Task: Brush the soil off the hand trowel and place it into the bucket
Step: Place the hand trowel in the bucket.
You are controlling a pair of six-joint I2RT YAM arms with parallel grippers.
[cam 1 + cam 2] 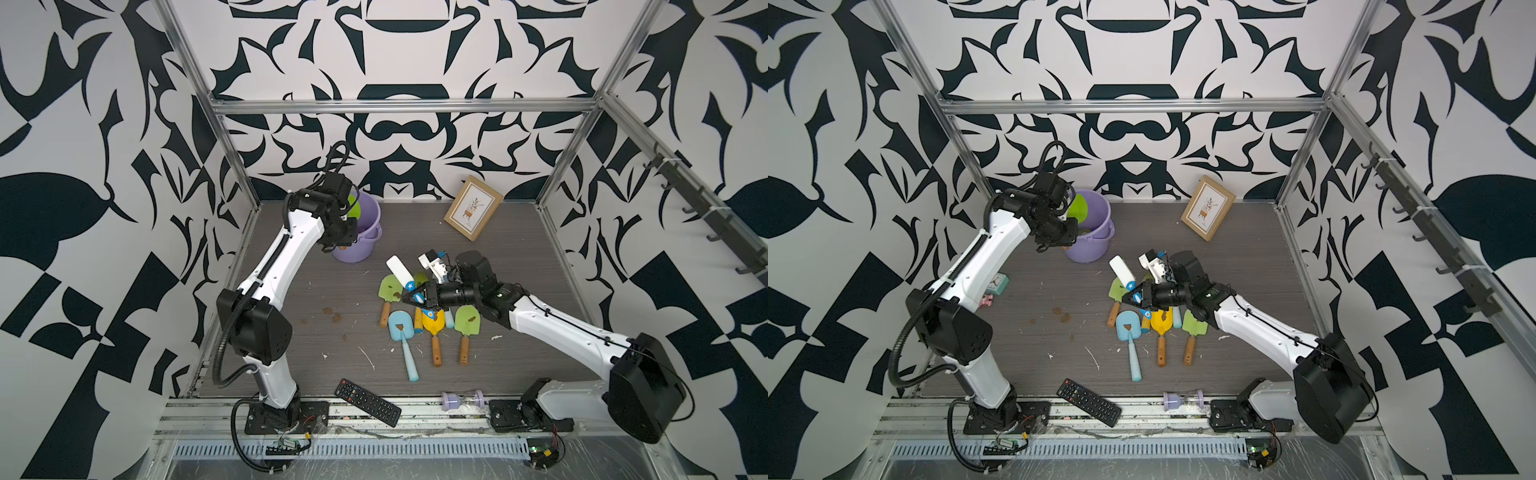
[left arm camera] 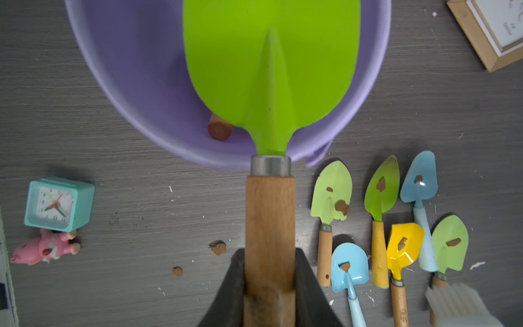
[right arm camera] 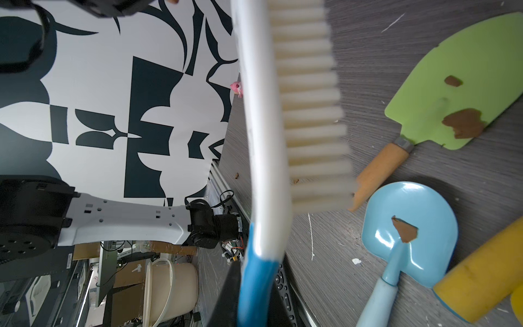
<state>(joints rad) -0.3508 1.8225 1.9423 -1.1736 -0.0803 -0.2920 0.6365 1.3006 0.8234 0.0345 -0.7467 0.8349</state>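
My left gripper (image 2: 270, 254) is shut on the wooden handle (image 2: 270, 212) of a green hand trowel (image 2: 271, 70). Its blade looks free of soil and hangs inside the rim of the lilac bucket (image 2: 135, 70) at the back left (image 1: 357, 253). A wooden handle end (image 2: 219, 130) shows inside the bucket. My right gripper (image 1: 409, 296) is shut on the blue handle of a white brush (image 3: 266, 113), held over several soiled trowels (image 1: 401, 326). Soil clumps (image 2: 218, 247) lie on the table between the bucket and the pile.
A picture frame (image 1: 473, 208) leans at the back right. A black remote (image 1: 368, 402) and a lilac hourglass (image 1: 462, 400) lie at the front edge. A teal clock (image 2: 59, 203) and a pink pig toy (image 2: 46, 249) sit by the left wall. White scraps dot the table.
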